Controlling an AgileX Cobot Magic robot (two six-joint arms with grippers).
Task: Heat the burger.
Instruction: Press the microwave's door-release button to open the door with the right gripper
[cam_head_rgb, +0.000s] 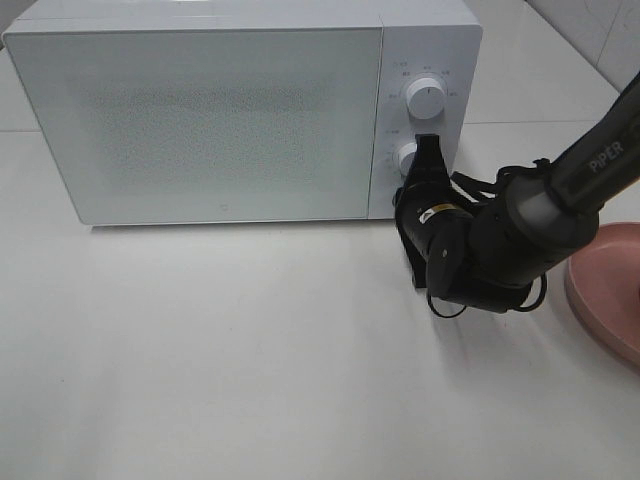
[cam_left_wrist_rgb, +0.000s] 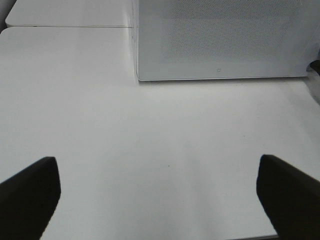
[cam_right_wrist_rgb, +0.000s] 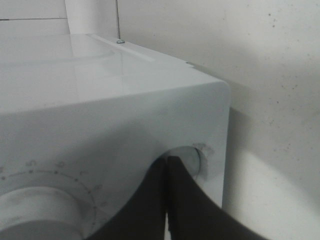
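Right pincer (cam_head_rgb: 427, 143): its two black fingers are pressed together with nothing between them, and I see the tips meeting the edge of a knob.
Lower knob (cam_head_rgb: 406, 157): small, round and white, on the microwave's control panel. It sits right at the right pincer's tips, and the right wrist view shows it just past them.
Upper knob (cam_head_rgb: 427, 98): a larger round white dial ringed with markings, just above the right pincer's tips on the same panel.
Microwave (cam_head_rgb: 200, 120): a boxy white oven with a speckled grey door. The door is closed and lies off to the left of the right pincer.
Left pincer (cam_left_wrist_rgb: 159, 180): its fingers (cam_left_wrist_rgb: 30, 192) stand wide apart and hold nothing. It hangs over bare tabletop, with the microwave's front corner ahead of it and well apart.
Tabletop (cam_head_rgb: 250, 350): a plain white surface under both pincers.
Plate (cam_head_rgb: 605, 290): round and pink, lying at the edge of my high view, behind the right arm's wrist and away from the pincer's tips.
Burger: I cannot tell where it is, since none of my three views shows it.
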